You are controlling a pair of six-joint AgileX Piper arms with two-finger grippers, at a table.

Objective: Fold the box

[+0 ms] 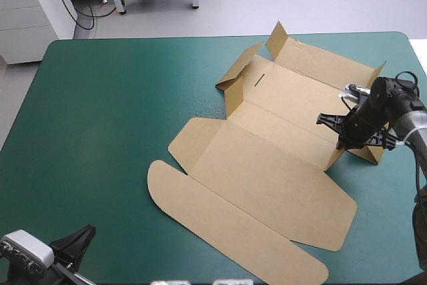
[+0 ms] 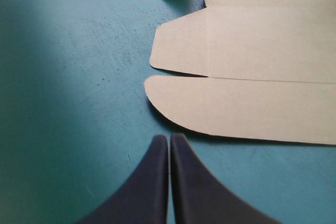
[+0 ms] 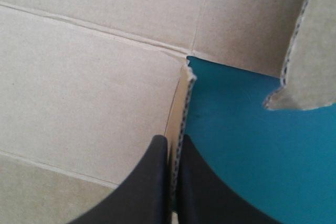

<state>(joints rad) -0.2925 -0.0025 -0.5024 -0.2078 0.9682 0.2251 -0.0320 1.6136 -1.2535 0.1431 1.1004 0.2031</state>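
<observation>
The brown box lies as a cut sheet right of the table's middle. Its long rounded lid flap is flat toward the front, and small walls stand up at the far end. My right gripper is at the sheet's right side, shut on the edge of a raised side flap, with the board between its fingers. My left gripper hangs over the teal-green cover near the front left corner. It is shut on nothing, and the rounded flap lies just ahead of its tips.
Bare teal-green cover stretches across the left half of the table. The table's right edge runs close behind the right arm. A white cabinet stands beyond the far left corner.
</observation>
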